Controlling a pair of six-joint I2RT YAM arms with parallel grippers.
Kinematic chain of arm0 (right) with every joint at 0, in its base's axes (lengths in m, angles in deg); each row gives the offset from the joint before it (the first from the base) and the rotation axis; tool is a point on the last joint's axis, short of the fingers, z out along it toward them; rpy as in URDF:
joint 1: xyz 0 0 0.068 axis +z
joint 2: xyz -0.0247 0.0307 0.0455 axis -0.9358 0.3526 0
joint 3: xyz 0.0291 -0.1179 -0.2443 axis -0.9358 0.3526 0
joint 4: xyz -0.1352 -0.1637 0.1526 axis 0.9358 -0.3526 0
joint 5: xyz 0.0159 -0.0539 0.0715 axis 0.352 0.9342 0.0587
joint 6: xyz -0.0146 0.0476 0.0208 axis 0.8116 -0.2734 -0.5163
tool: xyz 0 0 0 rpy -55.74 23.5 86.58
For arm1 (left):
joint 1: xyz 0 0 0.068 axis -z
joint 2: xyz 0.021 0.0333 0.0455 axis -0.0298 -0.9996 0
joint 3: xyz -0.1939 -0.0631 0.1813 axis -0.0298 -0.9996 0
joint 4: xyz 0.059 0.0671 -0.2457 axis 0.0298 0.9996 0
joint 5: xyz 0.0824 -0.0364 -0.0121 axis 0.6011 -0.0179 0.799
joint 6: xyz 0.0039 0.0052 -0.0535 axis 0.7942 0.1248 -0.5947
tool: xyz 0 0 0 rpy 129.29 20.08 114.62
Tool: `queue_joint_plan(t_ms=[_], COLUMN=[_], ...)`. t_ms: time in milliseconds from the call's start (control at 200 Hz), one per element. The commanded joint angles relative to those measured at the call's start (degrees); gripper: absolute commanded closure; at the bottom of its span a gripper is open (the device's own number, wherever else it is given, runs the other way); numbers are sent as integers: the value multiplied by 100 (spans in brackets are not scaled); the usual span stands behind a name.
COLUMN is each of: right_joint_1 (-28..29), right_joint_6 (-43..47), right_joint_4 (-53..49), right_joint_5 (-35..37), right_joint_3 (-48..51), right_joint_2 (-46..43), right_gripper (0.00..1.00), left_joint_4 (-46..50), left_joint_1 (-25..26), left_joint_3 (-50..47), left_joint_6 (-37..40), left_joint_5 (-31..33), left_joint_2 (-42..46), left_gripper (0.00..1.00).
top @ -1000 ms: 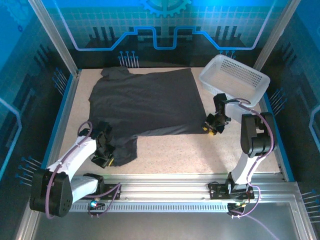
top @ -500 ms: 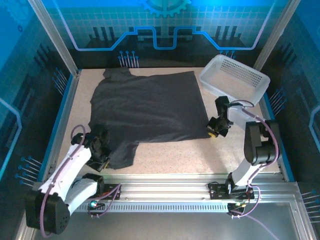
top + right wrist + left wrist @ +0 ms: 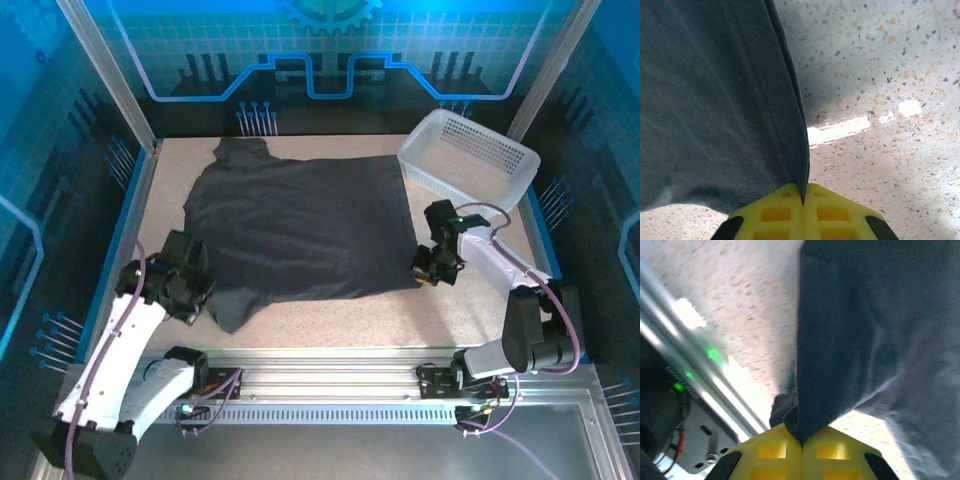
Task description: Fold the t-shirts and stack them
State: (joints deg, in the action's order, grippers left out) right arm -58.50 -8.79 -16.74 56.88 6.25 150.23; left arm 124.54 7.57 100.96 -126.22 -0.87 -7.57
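The t-shirt (image 3: 295,225) lies spread mostly flat across the centre and left of the speckled table (image 3: 400,320), collar end towards the far left. Its near-left part is bunched and rumpled.

The left gripper (image 3: 188,292) is closed on that bunched cloth. The left wrist view shows a fold pinched between the yellow fingertips (image 3: 775,450).

The right gripper (image 3: 428,270) is clamped on the near-right edge of the shirt, and the hem runs straight into the meeting jaws.

A white perforated basket (image 3: 470,160) stands at the far right, just beside the shirt's far-right corner; whether they touch cannot be told. Bare table separates it from the right gripper. A metal rail (image 3: 330,380) carrying the arm bases runs along the near edge.
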Motion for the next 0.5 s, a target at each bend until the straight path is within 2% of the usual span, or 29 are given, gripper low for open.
queue_joint_plan(t_ms=[0, 180, 315, 495], right_joint_1=[-97, -277, -375, -466], right_joint_6=[31, 49, 4, -129], right_joint_4=[-167, -245, -298, -282], right_joint_5=[-175, -336, -398, -340], right_joint_3=[-614, -1743, -2479, -3166], right_joint_2=[320, 1097, 1701, 2341], right_gripper=[100, 100, 100, 100], left_joint_4=[-890, -1522, -1600, -1965], left_joint_1=[-17, -424, -766, -1148], left_joint_3=[701, 1596, 2230, 2465], left_joint_6=[418, 665, 948, 1281], left_joint_5=[46, -75, -84, -200], left_joint_2=[-799, -1949, -2624, -3203], left_gripper=[100, 100, 100, 100])
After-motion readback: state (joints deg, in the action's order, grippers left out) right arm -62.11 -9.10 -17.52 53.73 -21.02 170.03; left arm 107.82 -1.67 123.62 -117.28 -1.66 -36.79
